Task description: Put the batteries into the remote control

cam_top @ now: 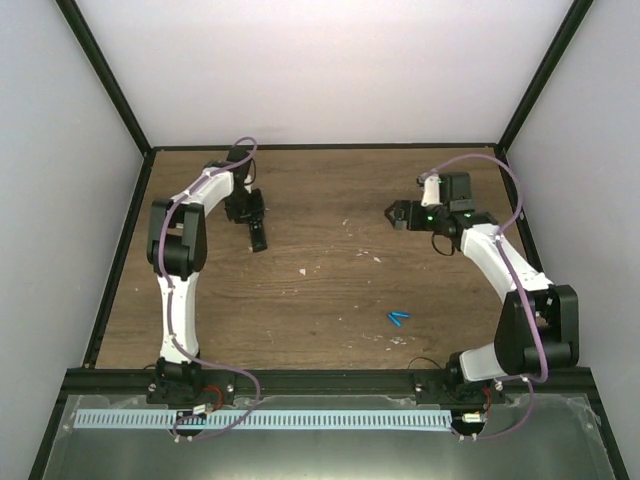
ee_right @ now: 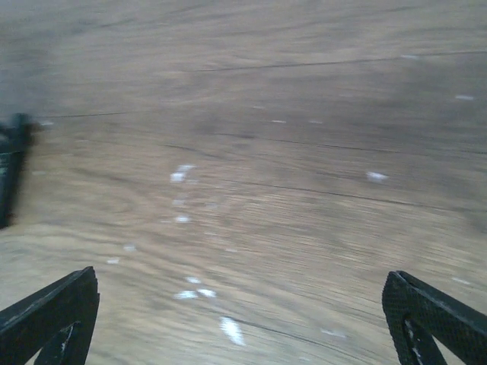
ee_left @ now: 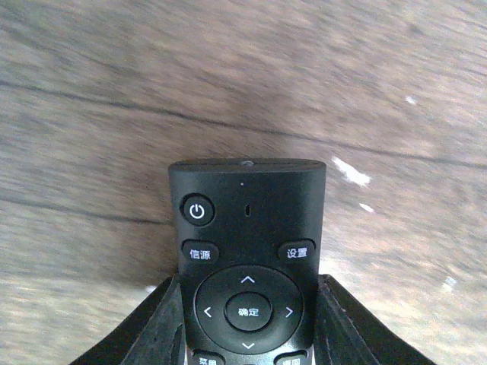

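Observation:
The black remote control (ee_left: 247, 251) lies button side up between my left gripper's (ee_left: 247, 323) fingers (ee_left: 163, 327), which press its two long sides. From above, the remote control (cam_top: 258, 234) juts toward the front from my left gripper (cam_top: 244, 208) at the back left of the table. Two small blue batteries (cam_top: 398, 319) lie touching in a V on the wood at the front right, far from both grippers. My right gripper (cam_top: 397, 214) hovers at the back right, and its fingers (ee_right: 53, 315) stand wide apart over bare wood.
The wooden table (cam_top: 330, 290) carries small white flecks (ee_right: 232, 329). Black frame posts and white walls close it in at the back and sides. A metal ledge with a white strip (cam_top: 260, 420) runs along the near edge by the arm bases.

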`<state>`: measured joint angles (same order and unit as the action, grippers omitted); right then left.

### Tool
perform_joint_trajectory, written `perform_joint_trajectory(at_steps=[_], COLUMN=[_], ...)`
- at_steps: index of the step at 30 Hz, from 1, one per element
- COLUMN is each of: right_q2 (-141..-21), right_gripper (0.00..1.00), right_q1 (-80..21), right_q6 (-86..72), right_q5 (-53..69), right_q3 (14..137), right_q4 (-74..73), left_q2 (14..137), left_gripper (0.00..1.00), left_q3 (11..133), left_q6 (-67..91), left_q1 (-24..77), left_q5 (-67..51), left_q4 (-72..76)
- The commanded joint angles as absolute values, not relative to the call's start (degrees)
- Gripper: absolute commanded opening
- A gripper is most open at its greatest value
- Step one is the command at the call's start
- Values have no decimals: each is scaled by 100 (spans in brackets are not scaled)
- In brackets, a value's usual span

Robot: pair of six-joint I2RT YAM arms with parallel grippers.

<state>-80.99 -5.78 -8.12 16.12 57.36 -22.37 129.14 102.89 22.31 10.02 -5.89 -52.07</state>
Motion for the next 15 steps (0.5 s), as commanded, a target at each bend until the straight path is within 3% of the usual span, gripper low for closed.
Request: perform_joint_trajectory(at_steps=[1, 15], right_q2=[-8337, -9994], right_gripper=[96, 89], right_q1=[-1187, -2490], right_q6=[-1468, -1791], right_q5=[2748, 3688], right_q3=[5951, 7386], right_q4=[-1437, -1026], left_q2=[12396, 11443], left_gripper=[6, 5], left_q3=[10131, 9844], left_q6=[2551, 3682], left_q1=[1127, 1975], left_q5=[-1642, -2246], left_q4=[-4804, -3858])
